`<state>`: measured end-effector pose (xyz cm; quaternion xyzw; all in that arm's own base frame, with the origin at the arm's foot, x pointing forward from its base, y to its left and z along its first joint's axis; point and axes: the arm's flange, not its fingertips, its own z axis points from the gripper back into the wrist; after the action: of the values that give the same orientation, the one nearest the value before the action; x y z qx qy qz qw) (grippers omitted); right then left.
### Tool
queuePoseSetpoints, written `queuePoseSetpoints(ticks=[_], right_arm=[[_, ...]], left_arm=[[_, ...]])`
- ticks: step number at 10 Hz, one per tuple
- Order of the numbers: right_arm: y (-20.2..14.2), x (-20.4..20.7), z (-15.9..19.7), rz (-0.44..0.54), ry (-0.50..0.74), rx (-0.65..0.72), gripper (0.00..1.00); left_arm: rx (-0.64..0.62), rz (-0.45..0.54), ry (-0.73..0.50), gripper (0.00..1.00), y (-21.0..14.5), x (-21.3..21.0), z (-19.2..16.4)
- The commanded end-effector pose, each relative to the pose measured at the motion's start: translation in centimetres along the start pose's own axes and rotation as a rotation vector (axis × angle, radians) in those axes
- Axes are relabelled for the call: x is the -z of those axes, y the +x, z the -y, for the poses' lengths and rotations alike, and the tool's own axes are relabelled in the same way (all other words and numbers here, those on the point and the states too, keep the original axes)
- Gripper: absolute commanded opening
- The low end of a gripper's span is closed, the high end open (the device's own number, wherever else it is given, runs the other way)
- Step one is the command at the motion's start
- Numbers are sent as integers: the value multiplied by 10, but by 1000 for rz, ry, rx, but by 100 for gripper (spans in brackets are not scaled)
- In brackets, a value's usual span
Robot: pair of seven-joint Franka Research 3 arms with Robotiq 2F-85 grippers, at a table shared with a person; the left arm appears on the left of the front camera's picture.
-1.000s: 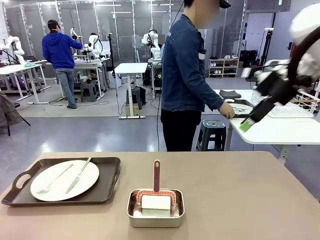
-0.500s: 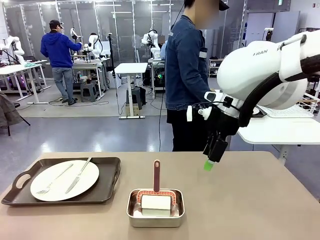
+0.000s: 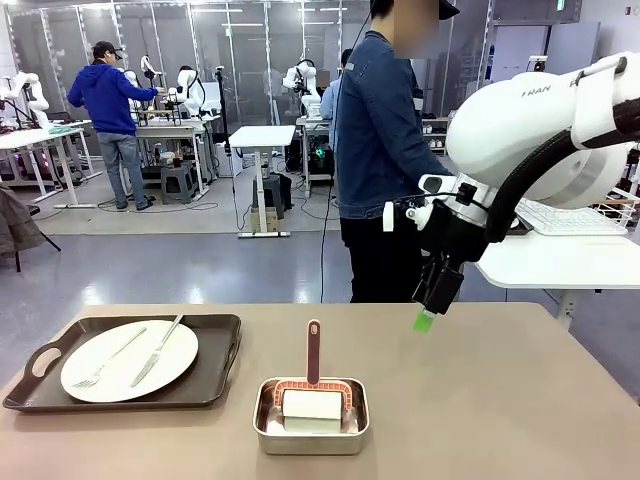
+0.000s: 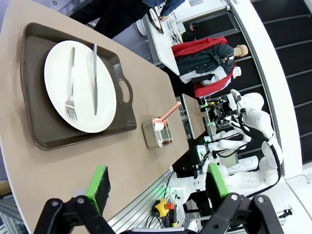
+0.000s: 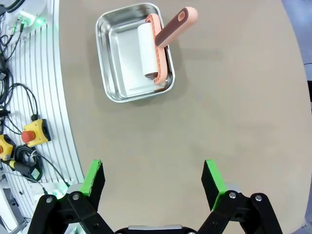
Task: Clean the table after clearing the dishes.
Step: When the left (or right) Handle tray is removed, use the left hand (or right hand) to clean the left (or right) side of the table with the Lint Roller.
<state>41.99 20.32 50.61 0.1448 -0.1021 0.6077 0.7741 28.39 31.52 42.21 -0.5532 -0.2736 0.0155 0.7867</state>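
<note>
Left gripper [image 4: 157, 183]: jaws spread wide, nothing between the green pads, hanging high over the table [image 3: 480, 400].
Steel pan [image 3: 310, 440]: right at the table's near edge, about the middle, with a lint roller [image 3: 312, 402] lying in it, pink handle up over the far rim.
Tray [image 3: 215, 360]: dark brown, at the far-left corner, handle toward the left edge.
Plate [image 3: 115, 378]: white, on the tray; fork [image 3: 108, 358] and knife [image 3: 157, 352] side by side on it.
Right gripper [image 5: 152, 178]: wide and empty too, pointing down above the far-right part of the table, clear of the top.
Person [image 3: 380, 150]: denim jacket, standing just beyond the far edge.
</note>
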Motion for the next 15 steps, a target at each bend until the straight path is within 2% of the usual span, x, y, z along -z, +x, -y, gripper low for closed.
queuePoseSetpoints(ticks=[1, 2, 3, 5, 6, 10, 15], right_arm=[[3, 0, -5, 11, 14, 2, 100], [0, 0, 0, 0, 0, 0, 100], [23, 5, 13, -63, 4, -36, 100], [58, 28, 39, -87, 99, -89, 100], [75, 40, 47, -129, 137, -109, 100], [137, 92, 61, -217, 247, -178, 100], [164, 124, 63, -277, 299, -133, 100]], left_arm=[[10, 4, -6, 100, -3, -2, 0], [10, 4, -6, 100, -3, -2, 0], [10, 4, -6, 100, -3, -2, 0], [10, 4, -6, 100, -3, -2, 0], [10, 4, -6, 100, -3, -2, 0], [10, 4, -6, 100, -3, -2, 0], [10, 4, -6, 100, -3, -2, 0]])
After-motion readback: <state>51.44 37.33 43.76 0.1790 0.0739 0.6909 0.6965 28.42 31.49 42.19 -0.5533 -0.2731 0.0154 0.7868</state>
